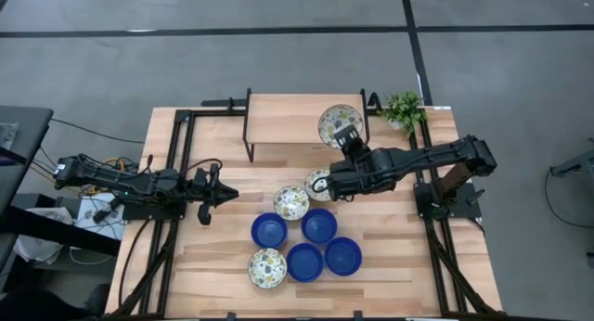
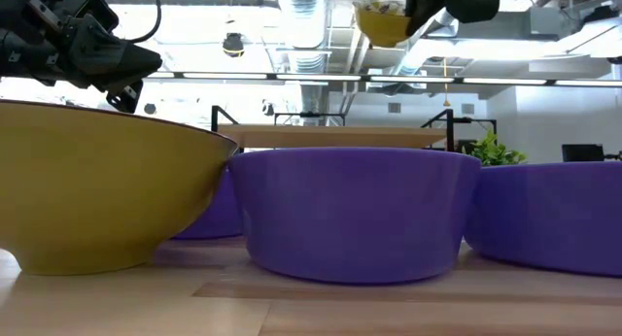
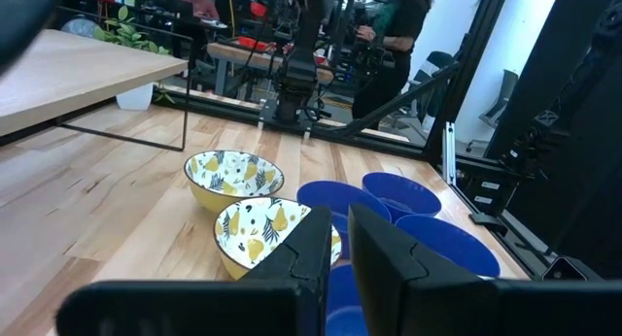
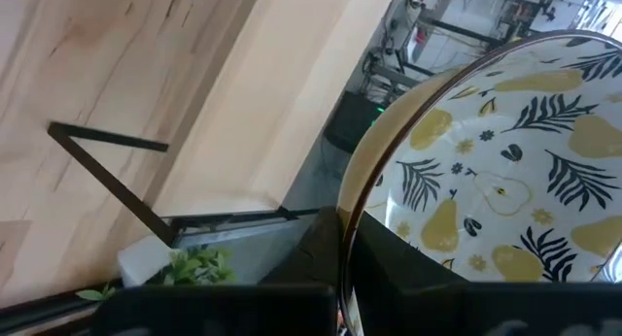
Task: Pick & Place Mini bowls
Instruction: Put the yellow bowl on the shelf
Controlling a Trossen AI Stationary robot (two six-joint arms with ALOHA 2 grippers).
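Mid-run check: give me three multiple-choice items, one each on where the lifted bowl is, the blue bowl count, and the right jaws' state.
1. Where is the held bowl?
A. over the shelf
B. among the blue ones
C. by the left arm

2. How many blue bowls stand on the table?
A. two
B. three
C. four

3. How are the right gripper jaws?
A. open, empty
B. shut on the held bowl's rim
C. shut, empty

Key: 1 A, the high view shows it above the shelf's right end. 2 C, four sit in the cluster. 3 B, the right wrist view shows the rim between the jaws.
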